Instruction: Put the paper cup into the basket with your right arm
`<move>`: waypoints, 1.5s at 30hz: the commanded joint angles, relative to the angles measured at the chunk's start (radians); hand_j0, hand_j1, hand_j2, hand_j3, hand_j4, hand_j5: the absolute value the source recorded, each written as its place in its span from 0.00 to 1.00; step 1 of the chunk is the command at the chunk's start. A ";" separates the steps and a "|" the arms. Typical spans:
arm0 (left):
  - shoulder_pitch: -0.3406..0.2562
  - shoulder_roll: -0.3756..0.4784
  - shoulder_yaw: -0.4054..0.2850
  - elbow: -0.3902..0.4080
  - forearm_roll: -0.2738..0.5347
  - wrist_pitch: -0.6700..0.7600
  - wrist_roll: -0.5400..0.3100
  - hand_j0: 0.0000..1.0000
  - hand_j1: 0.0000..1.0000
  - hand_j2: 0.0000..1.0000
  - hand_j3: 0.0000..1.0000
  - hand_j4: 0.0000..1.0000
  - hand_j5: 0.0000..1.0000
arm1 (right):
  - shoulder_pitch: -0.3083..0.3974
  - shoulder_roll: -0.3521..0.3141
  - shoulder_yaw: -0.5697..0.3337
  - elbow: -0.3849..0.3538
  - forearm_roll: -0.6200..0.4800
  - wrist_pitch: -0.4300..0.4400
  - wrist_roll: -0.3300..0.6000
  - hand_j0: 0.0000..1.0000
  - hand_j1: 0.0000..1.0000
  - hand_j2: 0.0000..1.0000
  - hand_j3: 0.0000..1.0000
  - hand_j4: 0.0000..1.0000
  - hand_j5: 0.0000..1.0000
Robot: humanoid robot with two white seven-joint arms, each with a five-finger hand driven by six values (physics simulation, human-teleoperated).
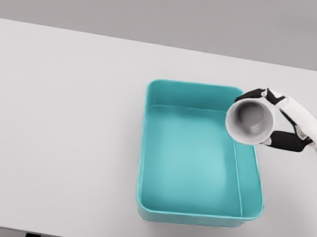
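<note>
1. My right hand (279,123) grips the paper cup (251,120), tipped sideways, over the teal basket's (191,212) far right rim.
2. I should move left over the middle, then release.

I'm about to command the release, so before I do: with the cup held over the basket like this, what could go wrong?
1. The white paper cup hangs over the right rim of the teal plastic basket, not its middle; dropped now, it might clip the rim and fall onto the grey table.
2. The right hand holds the cup tilted, mouth toward the camera, so it would likely land on its side and roll.
</note>
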 commanded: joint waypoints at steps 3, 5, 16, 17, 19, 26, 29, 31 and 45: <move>0.000 0.000 0.000 0.000 0.000 0.000 0.000 1.00 1.00 1.00 1.00 1.00 1.00 | -0.009 0.000 0.048 -0.003 0.078 0.003 0.000 0.50 0.50 0.50 0.50 0.50 0.50; 0.000 0.000 0.000 0.000 0.000 0.000 0.000 1.00 1.00 1.00 1.00 1.00 1.00 | -0.021 -0.001 0.062 -0.004 0.124 0.002 0.000 0.50 0.50 0.50 0.50 0.50 0.50; 0.000 0.000 0.000 0.000 0.000 0.000 0.000 1.00 1.00 1.00 1.00 1.00 1.00 | -0.130 -0.021 0.177 -0.046 0.263 0.016 0.000 0.50 0.50 0.50 0.50 0.50 0.50; 0.000 0.000 0.000 0.000 0.000 0.000 0.000 1.00 1.00 1.00 1.00 1.00 1.00 | -0.133 -0.023 0.186 -0.046 0.269 0.016 0.000 0.50 0.50 0.50 0.50 0.50 0.50; 0.000 0.000 0.000 0.000 0.000 0.000 0.000 1.00 1.00 1.00 1.00 1.00 1.00 | -0.140 -0.035 0.204 -0.046 0.290 0.016 0.000 0.50 0.50 0.50 0.50 0.50 0.50; 0.000 0.000 0.000 0.000 0.000 0.000 0.000 1.00 1.00 1.00 1.00 1.00 1.00 | -0.172 -0.095 0.283 -0.047 0.304 0.016 0.000 0.51 0.51 0.51 0.51 0.51 0.51; 0.000 0.000 0.000 0.000 0.000 0.000 0.000 1.00 1.00 1.00 1.00 1.00 1.00 | -0.192 -0.119 0.321 -0.047 0.306 0.017 0.000 0.51 0.51 0.51 0.51 0.51 0.51; 0.000 0.000 0.000 0.000 0.000 0.000 0.000 1.00 1.00 1.00 1.00 1.00 1.00 | -0.199 -0.122 0.326 -0.047 0.306 0.017 0.000 0.57 0.57 0.57 0.57 0.57 0.57; 0.000 0.000 0.000 0.000 0.000 0.000 0.000 1.00 1.00 1.00 1.00 1.00 1.00 | -0.229 -0.124 0.313 -0.046 0.292 0.043 0.000 0.98 0.98 0.98 0.98 0.98 0.98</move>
